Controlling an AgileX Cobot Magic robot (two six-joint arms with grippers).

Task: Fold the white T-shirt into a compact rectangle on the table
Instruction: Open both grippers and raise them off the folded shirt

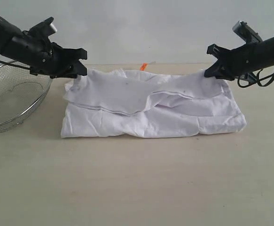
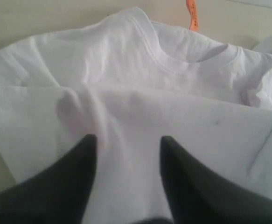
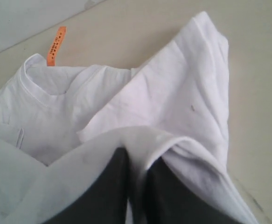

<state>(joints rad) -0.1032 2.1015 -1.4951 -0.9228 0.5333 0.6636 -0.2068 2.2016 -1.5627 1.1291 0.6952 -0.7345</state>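
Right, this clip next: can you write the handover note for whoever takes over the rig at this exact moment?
Left tool: at the shirt's back left corner, fingers apart with cloth between them; grip unclear.
Right tool: shut on a fold of cloth at the back right corner.
White T-shirt: on the table, a rumpled layer lying over the lower one, orange neck tag at the back edge.
Done: one rough fold across.
Left: lay this layer flat, smooth it, then probably fold again into a compact rectangle.

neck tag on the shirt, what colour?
The shirt tag is orange with tiny dark print; best seen in the right wrist view.
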